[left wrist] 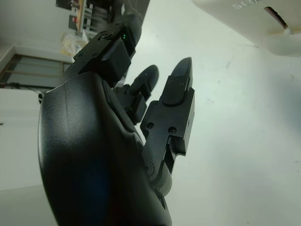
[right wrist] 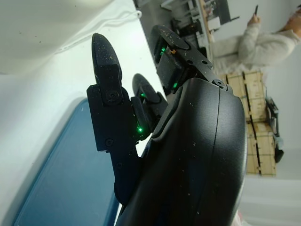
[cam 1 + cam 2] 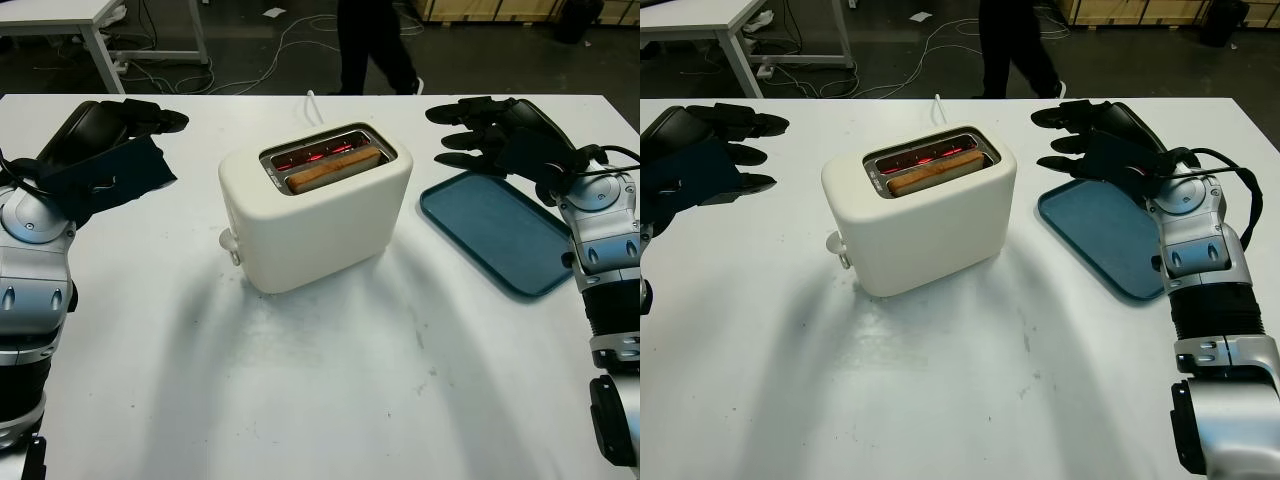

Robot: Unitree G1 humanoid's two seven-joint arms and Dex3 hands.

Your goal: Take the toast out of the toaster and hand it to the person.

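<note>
Toast (image 3: 334, 165) seated in near slot of toaster (image 3: 315, 205) at mid-counter (image 3: 330, 390), elements glowing; left robot hand (image 3: 120, 150) and right robot hand (image 3: 495, 135) open, empty, flanking toaster, apparently staged for extraction.

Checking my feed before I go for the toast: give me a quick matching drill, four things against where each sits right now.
Things:
1. slice of browned toast
2. flat teal plastic tray
3. left hand
4. cream two-slot toaster

Places:
A. mid-table, slots glowing red
B. open, above the table on the toaster's left
C. in the toaster's near slot
D. on the table under the open right hand

Pairs: 1-C, 2-D, 3-B, 4-A
</note>
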